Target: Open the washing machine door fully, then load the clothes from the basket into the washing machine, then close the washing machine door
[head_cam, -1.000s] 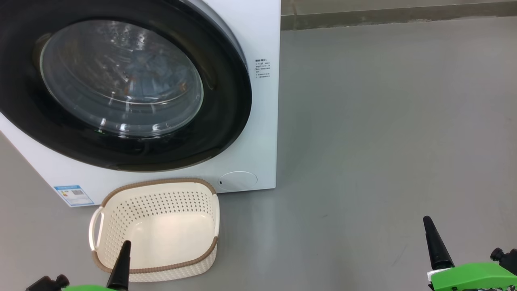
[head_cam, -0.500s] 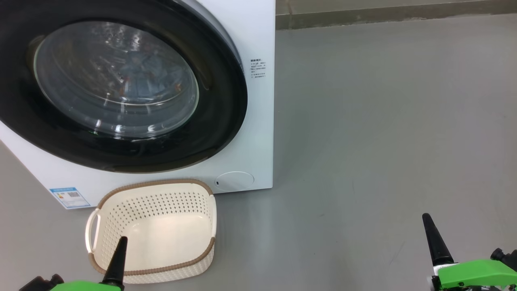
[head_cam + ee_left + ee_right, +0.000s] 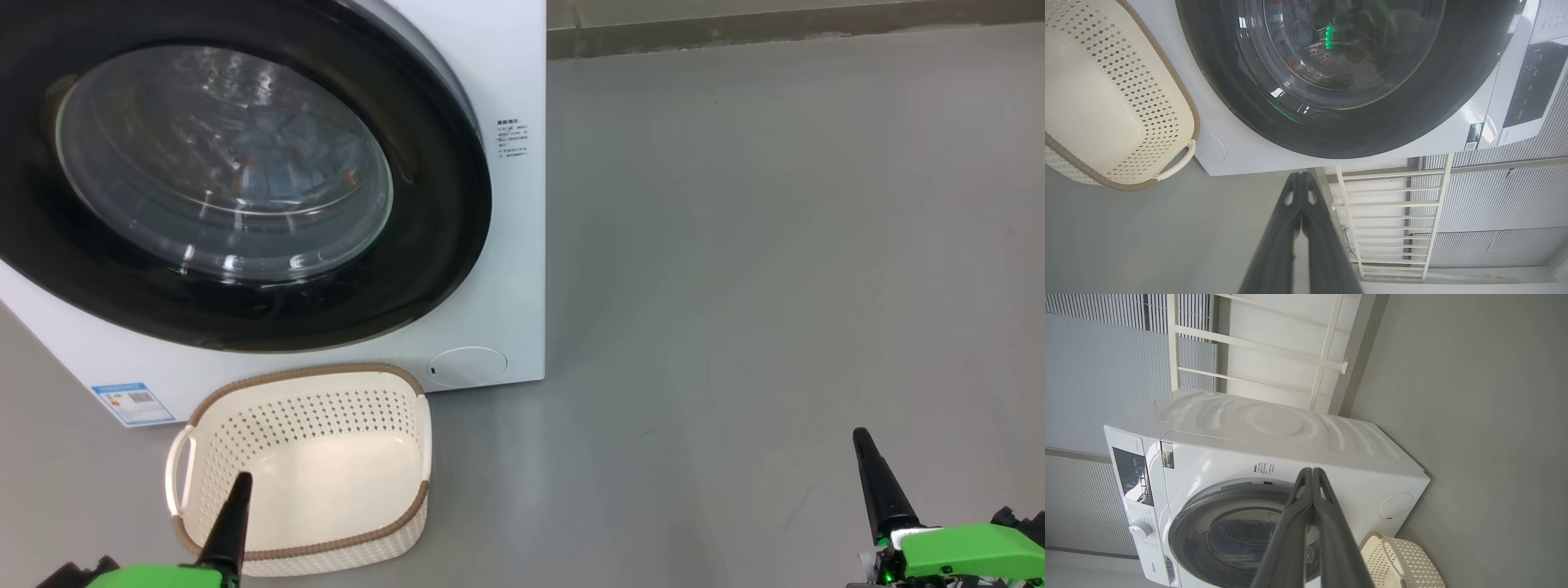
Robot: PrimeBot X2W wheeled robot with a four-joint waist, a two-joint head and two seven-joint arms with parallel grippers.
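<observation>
Left end effector (image 3: pixel 241 482) and right end effector (image 3: pixel 860 437) far apart; clothes (image 3: pixel 277 159) inside washing machine (image 3: pixel 516 269).

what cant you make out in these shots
Light-blue clothes behind the round black-rimmed glass door, head view: glare blurs them, count unclear.
Small print on the white washing machine, head view: too small to read.
Blue label, head view: too small.
Door's left side: cut off by the head view's edge.

Grey floor (image 3: pixel 775 245), darker skirting strip (image 3: pixel 775 31) along its far edge, white barred rack (image 3: pixel 1392 212) beyond that edge, grey ribbed panels (image 3: pixel 1502 204) just beside it
</observation>
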